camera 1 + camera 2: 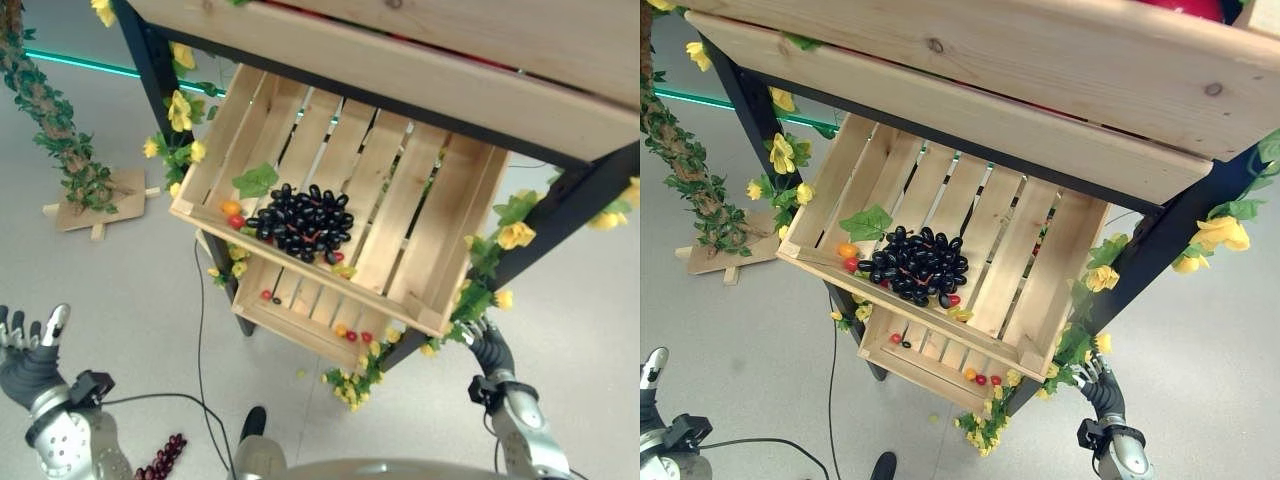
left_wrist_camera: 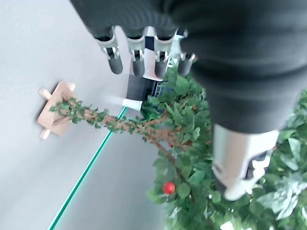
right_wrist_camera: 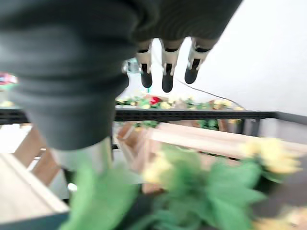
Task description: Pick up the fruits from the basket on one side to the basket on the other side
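Well, my left hand (image 1: 30, 345) hung high over the floor, well away from the stand, with its fingers straight and nothing in it. A small bunch of dark grapes (image 1: 162, 458) lay on the floor near that arm. Further right, the wooden crate (image 1: 440, 225) held a big pile of black grapes (image 1: 303, 222), with an orange fruit (image 1: 231, 207) and a red one (image 1: 237, 221) just beside them. A few little fruits sat in the lower crate (image 1: 285, 325) too. My right hand (image 1: 487, 343) was up by the crate's corner, among the yellow flowers (image 1: 515, 235), with its fingers loose and empty. I thought it might snag on the leaves, or knock grapes down through the slats.
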### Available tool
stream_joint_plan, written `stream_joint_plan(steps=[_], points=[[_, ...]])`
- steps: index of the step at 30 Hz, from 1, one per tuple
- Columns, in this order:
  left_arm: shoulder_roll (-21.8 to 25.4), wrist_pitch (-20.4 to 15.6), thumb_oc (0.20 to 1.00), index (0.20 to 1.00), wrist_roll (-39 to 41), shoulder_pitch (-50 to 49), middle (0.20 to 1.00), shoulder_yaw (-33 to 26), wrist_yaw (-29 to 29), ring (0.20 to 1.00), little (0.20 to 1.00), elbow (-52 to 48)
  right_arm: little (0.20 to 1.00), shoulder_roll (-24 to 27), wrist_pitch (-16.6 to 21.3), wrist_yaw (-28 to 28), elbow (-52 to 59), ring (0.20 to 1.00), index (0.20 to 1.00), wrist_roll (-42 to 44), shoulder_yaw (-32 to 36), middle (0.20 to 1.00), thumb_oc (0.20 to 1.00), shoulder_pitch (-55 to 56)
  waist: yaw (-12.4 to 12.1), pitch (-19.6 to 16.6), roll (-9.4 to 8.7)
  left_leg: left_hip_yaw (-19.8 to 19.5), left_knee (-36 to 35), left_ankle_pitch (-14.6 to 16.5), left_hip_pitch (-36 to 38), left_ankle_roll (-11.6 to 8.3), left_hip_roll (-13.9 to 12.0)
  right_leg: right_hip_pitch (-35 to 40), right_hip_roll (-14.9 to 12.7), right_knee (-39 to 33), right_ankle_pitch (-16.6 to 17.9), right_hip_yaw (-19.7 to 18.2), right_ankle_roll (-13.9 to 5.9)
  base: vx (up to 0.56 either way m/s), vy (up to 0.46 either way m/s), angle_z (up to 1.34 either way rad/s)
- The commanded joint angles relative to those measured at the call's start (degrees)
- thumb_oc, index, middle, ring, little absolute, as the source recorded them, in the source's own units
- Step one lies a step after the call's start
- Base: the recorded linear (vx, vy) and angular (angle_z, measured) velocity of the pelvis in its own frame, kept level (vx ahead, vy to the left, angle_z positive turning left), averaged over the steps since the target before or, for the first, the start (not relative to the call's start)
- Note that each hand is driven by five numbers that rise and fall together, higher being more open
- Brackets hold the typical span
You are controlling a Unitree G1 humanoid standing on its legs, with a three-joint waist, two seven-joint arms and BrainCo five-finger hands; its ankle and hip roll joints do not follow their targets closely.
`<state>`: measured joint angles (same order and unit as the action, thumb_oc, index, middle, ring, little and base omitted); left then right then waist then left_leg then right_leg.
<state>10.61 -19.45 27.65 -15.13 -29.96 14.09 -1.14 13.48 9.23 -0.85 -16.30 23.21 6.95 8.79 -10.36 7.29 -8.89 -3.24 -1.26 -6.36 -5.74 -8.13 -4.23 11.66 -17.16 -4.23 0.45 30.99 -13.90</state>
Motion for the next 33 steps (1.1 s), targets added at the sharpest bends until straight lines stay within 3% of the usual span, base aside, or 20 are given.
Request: stream_joint_plan(steps=[1,8,14,20,26,33], points=[[4.2,-2.4,1.000,1.000,-5.4,0.4,1.000,0.3,-2.1,1.000,1.000,-2.9,1.000,2.3,5.7,1.2,5.0,1.000,1.000,1.4,4.5,1.000,1.000,-3.8,-0.3,-1.2,2.00,2.1,-0.8,8.0,7.5,6.79,4.7,-8.1,2.1,4.9,6.8,-0.5,4.05,0.00,0.000,0.00],[8.2,-0.6,1.000,1.000,-11.5,-2.7,1.000,5.9,-8.5,1.000,1.000,-5.1,1.000,2.6,6.8,1.2,11.2,1.000,1.000,-0.4,6.3,1.000,1.000,-3.6,0.7,-1.0,2.65,3.0,-0.3,8.4,7.6,7.22,5.0,-8.7,1.6,5.2,7.3,-1.3,3.82,-0.02,0.021,0.00],[9.2,0.2,1.000,1.000,-9.8,-4.5,1.000,11.0,-13.2,1.000,1.000,-6.0,1.000,2.6,6.9,1.4,11.5,1.000,1.000,-1.6,6.0,1.000,1.000,-3.2,1.8,-0.7,2.92,4.8,0.6,9.0,7.8,7.59,5.0,-9.8,1.4,5.7,7.8,-2.6,3.57,-0.04,0.049,-0.11],[11.6,1.1,1.000,1.000,-9.9,-7.4,1.000,15.7,-17.5,1.000,1.000,-6.8,1.000,2.9,7.1,2.3,12.5,1.000,1.000,-3.3,7.0,1.000,1.000,-2.7,3.7,0.8,2.51,9.1,4.6,11.5,7.8,8.37,5.5,-13.5,-0.3,7.7,11.4,-5.7,2.12,-0.05,0.078,-0.44],[11.7,1.2,1.000,1.000,-9.8,-8.8,1.000,16.3,-17.6,1.000,1.000,-6.8,1.000,2.7,6.9,2.6,13.7,1.000,1.000,-4.5,6.7,1.000,1.000,-1.6,4.5,2.1,2.12,12.2,6.3,13.1,8.4,9.30,6.4,-15.5,-1.4,7.8,14.6,-7.4,1.11,-0.06,0.084,-0.59],[9.9,0.5,1.000,1.000,-12.1,-12.1,1.000,12.0,-16.1,1.000,1.000,-8.7,1.000,0.0,5.7,-1.9,19.6,1.000,1.000,-6.3,7.7,1.000,1.000,9.3,7.8,2.8,1.89,14.7,5.9,14.1,10.4,10.60,8.1,-18.1,-1.7,9.2,17.3,-7.1,0.49,-0.03,0.076,-0.26]])
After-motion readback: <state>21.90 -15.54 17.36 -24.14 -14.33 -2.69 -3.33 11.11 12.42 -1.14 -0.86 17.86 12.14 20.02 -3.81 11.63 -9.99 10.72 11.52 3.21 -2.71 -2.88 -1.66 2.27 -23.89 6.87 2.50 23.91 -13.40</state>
